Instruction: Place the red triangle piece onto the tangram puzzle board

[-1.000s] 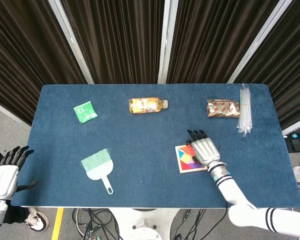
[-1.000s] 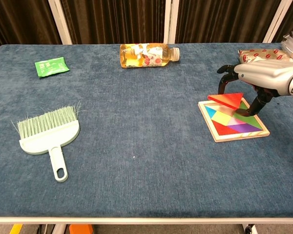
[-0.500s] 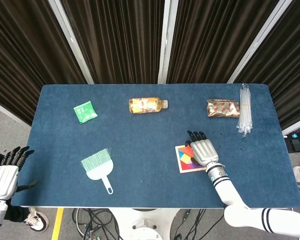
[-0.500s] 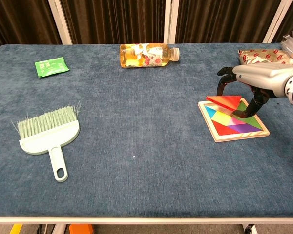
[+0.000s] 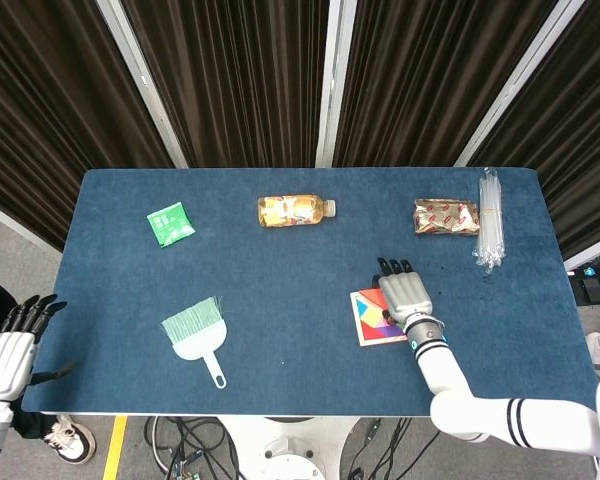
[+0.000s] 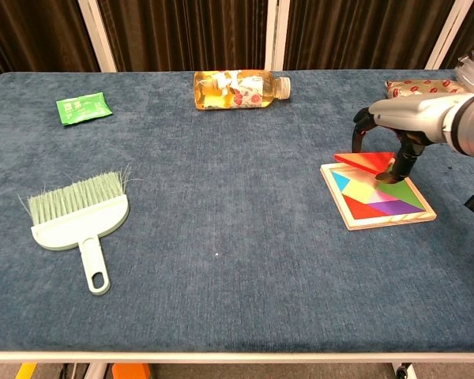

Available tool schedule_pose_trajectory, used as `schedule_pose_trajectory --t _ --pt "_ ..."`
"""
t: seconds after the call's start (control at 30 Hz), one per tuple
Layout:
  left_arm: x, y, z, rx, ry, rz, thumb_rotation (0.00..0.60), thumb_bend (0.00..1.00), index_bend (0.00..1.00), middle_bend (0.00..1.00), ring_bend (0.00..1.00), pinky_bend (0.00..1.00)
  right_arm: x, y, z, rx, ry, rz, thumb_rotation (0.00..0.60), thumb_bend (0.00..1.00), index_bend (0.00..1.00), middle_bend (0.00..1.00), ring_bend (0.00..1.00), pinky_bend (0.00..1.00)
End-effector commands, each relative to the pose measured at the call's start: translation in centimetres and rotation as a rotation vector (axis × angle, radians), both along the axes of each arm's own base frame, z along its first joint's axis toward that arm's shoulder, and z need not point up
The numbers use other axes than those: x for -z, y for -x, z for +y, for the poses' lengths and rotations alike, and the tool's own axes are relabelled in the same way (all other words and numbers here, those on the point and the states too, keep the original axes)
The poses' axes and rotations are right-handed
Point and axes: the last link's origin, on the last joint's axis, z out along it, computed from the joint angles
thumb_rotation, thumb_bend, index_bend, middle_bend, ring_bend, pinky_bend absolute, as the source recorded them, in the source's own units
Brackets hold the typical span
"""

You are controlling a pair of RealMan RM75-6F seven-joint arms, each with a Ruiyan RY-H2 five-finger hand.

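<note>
Okay, my right hand point(image 6: 407, 126) pinches the red triangle piece point(image 6: 366, 161) just under its fingers, tilted over the tangram puzzle board point(image 6: 377, 195)'s far corner. Letting go now, I risk it resting skewed on the rim. Left hand point(image 5: 8, 345) idle, open.

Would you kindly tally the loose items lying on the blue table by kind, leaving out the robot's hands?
Drink bottle: 1
Green sachet: 1
Hand brush: 1
Snack packet: 1
Bundle of clear straws: 1
Tangram puzzle board: 1
Red triangle piece: 1
Total: 7
</note>
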Motion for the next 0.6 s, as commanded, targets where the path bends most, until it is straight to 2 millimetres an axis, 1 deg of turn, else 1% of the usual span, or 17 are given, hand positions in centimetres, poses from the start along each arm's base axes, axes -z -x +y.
schedule_pose_trajectory --t 0.03,0.17,0.37,0.6 --pt "-0.07 0.1 -0.05 0.0 -0.002 -0.002 0.6 0.0 0.17 0.1 0.02 0.11 0.4 -0.05 0.12 0.01 -0.001 0.012 0.6 0.27 0.54 0.0 0.0 0.0" --pt "-0.08 0.24 -0.06 -0.003 -0.001 -0.005 0.6 0.0 0.17 0.1 0.02 0.11 0.65 0.15 0.32 0.026 -0.004 0.014 0.6 0.27 0.54 0.0 0.0 0.0" --pt "-0.01 0.24 -0.03 -0.001 0.002 -0.005 0.6 0.0 0.17 0.1 0.02 0.11 0.44 0.08 0.5 0.022 0.01 0.005 0.6 0.27 0.54 0.0 0.0 0.0" --pt "-0.06 0.31 -0.07 -0.004 0.001 -0.005 0.6 0.0 0.17 0.1 0.02 0.11 0.64 0.23 0.42 0.026 0.013 -0.003 0.6 0.27 0.54 0.0 0.0 0.0"
